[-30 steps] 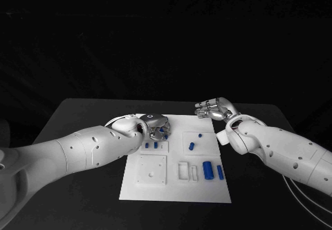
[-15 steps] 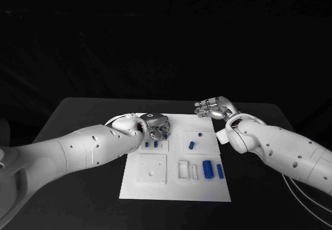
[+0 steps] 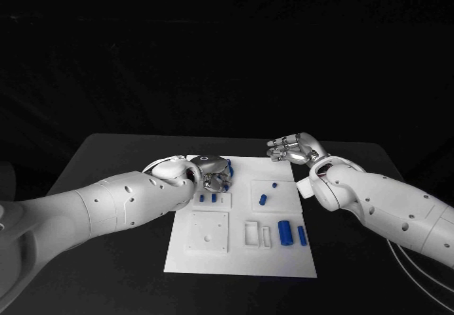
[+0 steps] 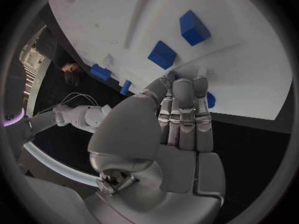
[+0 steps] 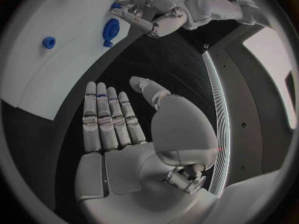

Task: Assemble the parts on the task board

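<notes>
The white task board lies in the middle of the table. My left hand is over its far left corner, fingers curled and close together. Their tips are down at the board beside a round blue part that they half hide. Two blue blocks stand in the board just past the fingertips. Other blue parts lie towards the board's right side. My right hand hovers open off the far right corner, palm flat, holding nothing.
The black table surrounds the board, with bare room left, right and in front. My white forearms stretch along both long sides of the board. The round blue part shows under my left hand in the right wrist view.
My left hand has shifted very slightly over the far left corner. The right hand and the loose parts have stayed where they were.
</notes>
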